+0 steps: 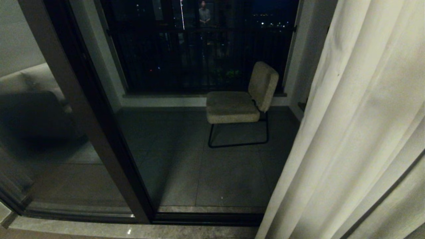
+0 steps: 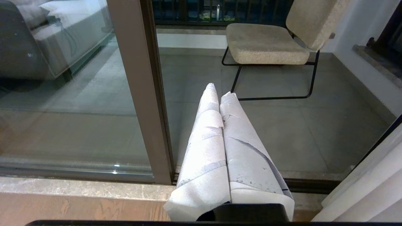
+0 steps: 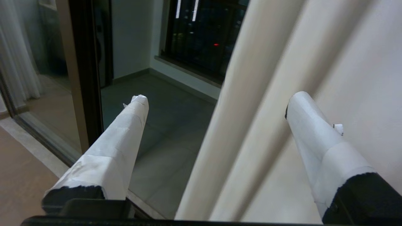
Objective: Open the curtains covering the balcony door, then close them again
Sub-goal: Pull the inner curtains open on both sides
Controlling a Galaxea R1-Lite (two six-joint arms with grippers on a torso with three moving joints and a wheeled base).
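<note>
Cream floor-length curtains [image 1: 358, 132] hung bunched at right, vertical folds, glass balcony door [image 1: 186, 109] uncovered. Right gripper [image 3: 216, 103] gaped wide, empty, astride the leading fold [image 3: 238, 103]; nearer arm.

Head high; wrists low; all but right wrist face chair [image 1: 239, 99].

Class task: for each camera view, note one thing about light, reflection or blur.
Head view: dim night scene, the chair lit faintly, city lights as specks beyond the railing. Left wrist view: brighter, the balcony door glass reflecting a room. Right wrist view: the curtains smeared by blur between the open right claw's fingers.
</note>
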